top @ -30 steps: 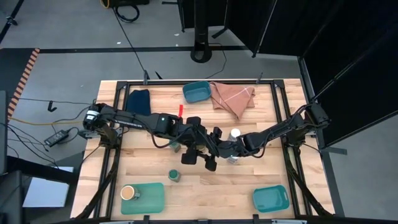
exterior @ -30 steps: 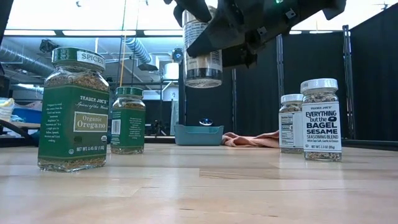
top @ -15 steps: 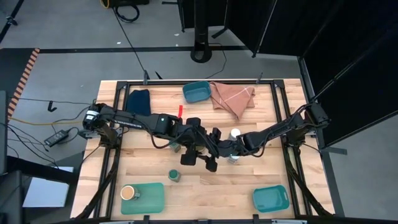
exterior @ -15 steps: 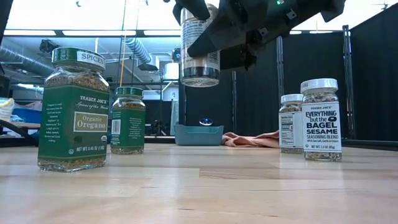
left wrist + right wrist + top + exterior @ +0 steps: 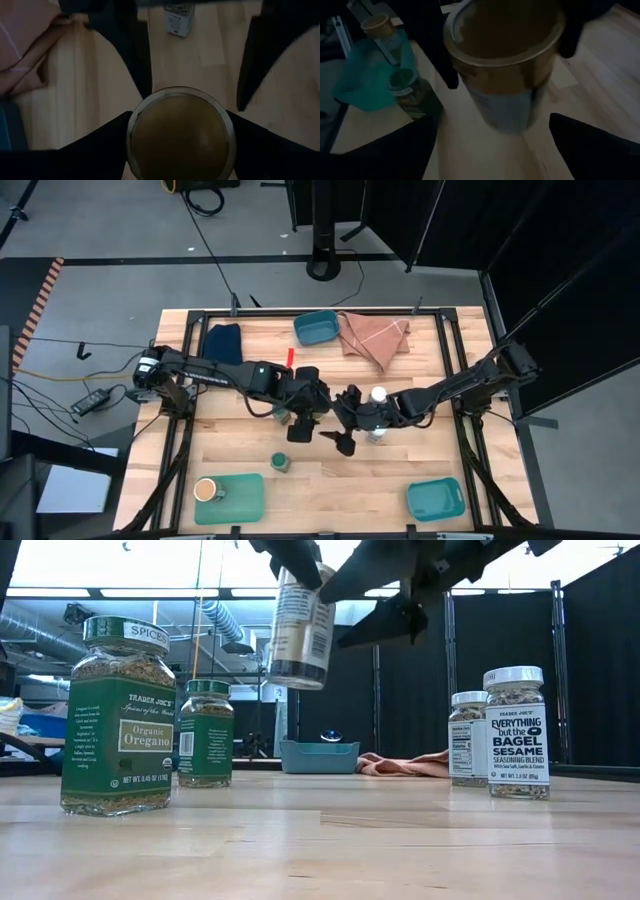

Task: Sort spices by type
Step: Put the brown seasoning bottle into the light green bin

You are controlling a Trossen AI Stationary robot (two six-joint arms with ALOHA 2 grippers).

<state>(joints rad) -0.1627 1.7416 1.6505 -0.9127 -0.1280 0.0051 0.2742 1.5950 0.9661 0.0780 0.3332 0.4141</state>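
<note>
Done: one tan-lidded cylindrical spice jar (image 5: 207,490) is standing in the flat teal plastic tray (image 5: 245,498) at 7 o'clock on the wooden surface (image 5: 400,470).
In hand: the second tan-lidded glass jar (image 5: 297,628) is hanging tilted above the surface's centre, clear of the wood.
Left gripper (image 5: 300,430): clamping this jar just below its lid.
Right gripper (image 5: 343,435): standing with fingers wide, just beside the jar at its 3 o'clock, holding nothing.
Left to do: the two green-lidded oregano jars (image 5: 120,715) and the two white-lidded sesame-blend jars (image 5: 517,730) are sitting on bare wood; judging by this, roughly a sixth is sorted.
Jar's look: a clear round body with a pale printed label, and brownish seasoning is showing at its base.
</note>
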